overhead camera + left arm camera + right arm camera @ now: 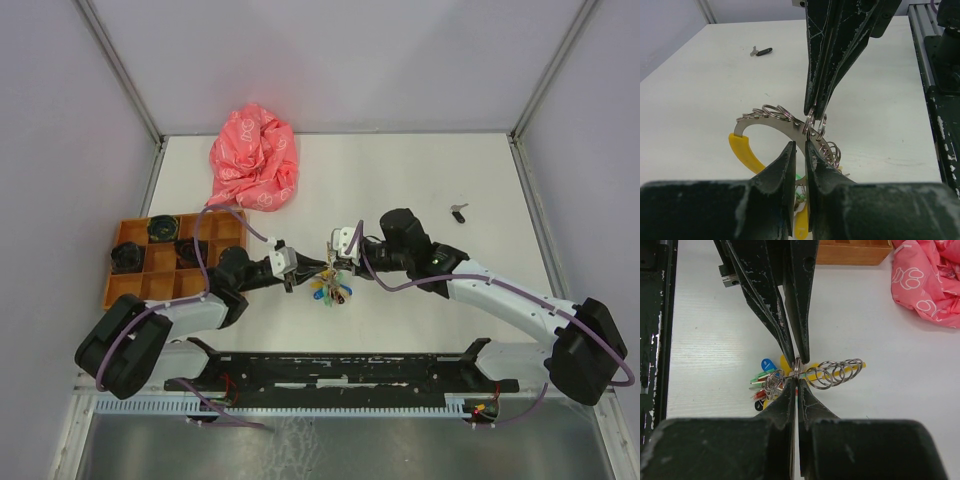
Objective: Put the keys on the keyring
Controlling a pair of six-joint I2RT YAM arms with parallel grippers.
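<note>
The keyring (788, 125) is a curved metal strip with a yellow grip and several split rings (840, 371), held in the air between both arms. My left gripper (800, 147) is shut on the strip. My right gripper (796, 385) is shut on one split ring, its tips meeting the left gripper's tips (796, 358). A bunch of coloured key heads (760, 385), blue, green, red, black and yellow, hangs under the keyring (331, 290). One black-headed key (459, 211) lies alone on the table at the back right, also in the left wrist view (762, 51).
A crumpled pink cloth (255, 160) lies at the back of the table. An orange compartment tray (133, 283) holding black parts stands at the left, behind the left arm. The black base rail (340, 368) runs along the near edge.
</note>
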